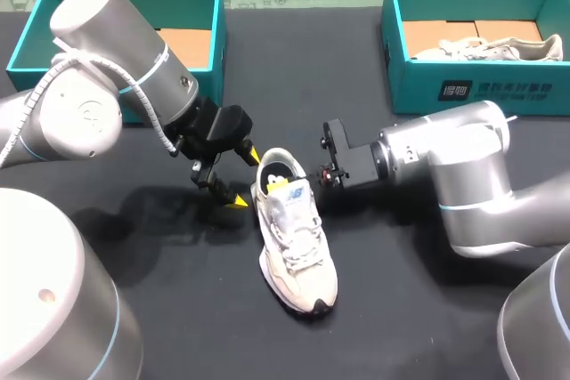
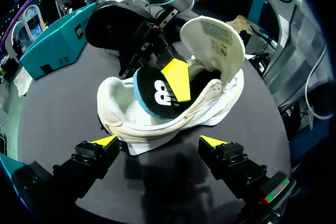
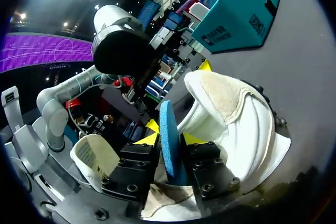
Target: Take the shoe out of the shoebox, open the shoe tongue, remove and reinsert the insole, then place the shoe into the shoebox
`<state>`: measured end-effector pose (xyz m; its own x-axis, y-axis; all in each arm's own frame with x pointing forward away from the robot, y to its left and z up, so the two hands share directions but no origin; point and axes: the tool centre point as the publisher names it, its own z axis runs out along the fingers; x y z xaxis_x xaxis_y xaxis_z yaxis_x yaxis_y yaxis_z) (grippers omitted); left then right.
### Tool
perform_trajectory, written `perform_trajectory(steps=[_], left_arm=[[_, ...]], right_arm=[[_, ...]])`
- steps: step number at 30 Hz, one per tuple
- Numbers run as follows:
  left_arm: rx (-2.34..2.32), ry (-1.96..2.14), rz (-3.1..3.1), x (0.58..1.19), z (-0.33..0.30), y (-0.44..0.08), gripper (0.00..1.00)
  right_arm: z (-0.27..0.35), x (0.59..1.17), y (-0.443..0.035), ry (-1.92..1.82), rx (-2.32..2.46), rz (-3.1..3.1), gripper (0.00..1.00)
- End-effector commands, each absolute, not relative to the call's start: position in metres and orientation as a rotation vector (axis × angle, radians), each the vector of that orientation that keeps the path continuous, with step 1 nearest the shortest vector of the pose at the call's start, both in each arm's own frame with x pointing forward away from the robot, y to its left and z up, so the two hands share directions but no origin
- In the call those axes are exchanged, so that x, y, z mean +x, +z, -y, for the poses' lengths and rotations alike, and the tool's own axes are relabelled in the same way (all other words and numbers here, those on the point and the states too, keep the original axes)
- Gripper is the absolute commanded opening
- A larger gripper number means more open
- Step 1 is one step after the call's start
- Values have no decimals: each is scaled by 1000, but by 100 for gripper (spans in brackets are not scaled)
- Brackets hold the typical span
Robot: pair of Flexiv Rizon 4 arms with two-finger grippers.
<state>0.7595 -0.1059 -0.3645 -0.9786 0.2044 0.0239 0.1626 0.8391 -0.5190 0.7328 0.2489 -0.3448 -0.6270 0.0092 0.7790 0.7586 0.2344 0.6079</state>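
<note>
Black table (image 1: 196, 309), white shoe (image 1: 298, 246) at its middle, insole half in the heel opening.

Well behind and to the left of the shoe stands the left shoebox (image 1: 178, 2), with cardboard in it. Just left of the shoe's heel hangs the left gripper (image 1: 246, 179), its fingers spread wide and holding nothing. The tongue (image 2: 215, 38) is folded up, clear of the opening. The insole (image 2: 157, 95) stands on edge, partly inside the heel. Just right of the heel, the right gripper (image 3: 170, 135) is closed on the insole's rim. Well behind and to the right of the shoe sits the right shoebox (image 1: 481, 86), with another shoe (image 1: 499, 46) in it. This looks like the insole step, though I cannot tell whether it is going out or in. The left gripper would do best to brace the heel so the shoe neither drags nor tips. The insole should travel along the shoe's length, clear of the tongue.
</note>
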Motion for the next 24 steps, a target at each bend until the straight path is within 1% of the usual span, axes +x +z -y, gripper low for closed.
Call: perform_trajectory(steps=[1,15,17,19,20,21,24], left_arm=[[-295,817,2938,759,106,-365,100],[-295,817,2938,759,106,-365,100],[-295,817,2938,759,106,-365,100],[-295,817,2938,759,106,-365,100],[-295,817,2938,759,106,-365,100],[-295,817,2938,759,106,-365,100],[-295,817,2938,759,106,-365,100]], right_arm=[[-250,738,-337,-1443,-691,1875,44],[-250,749,-321,-1451,-660,1940,39],[-249,750,-320,-1452,-659,1944,35],[-248,753,-320,-1454,-661,1946,23],[-248,755,-322,-1454,-662,1943,14],[-248,756,-324,-1451,-666,1938,0],[-250,758,-329,-1438,-668,1924,0]])
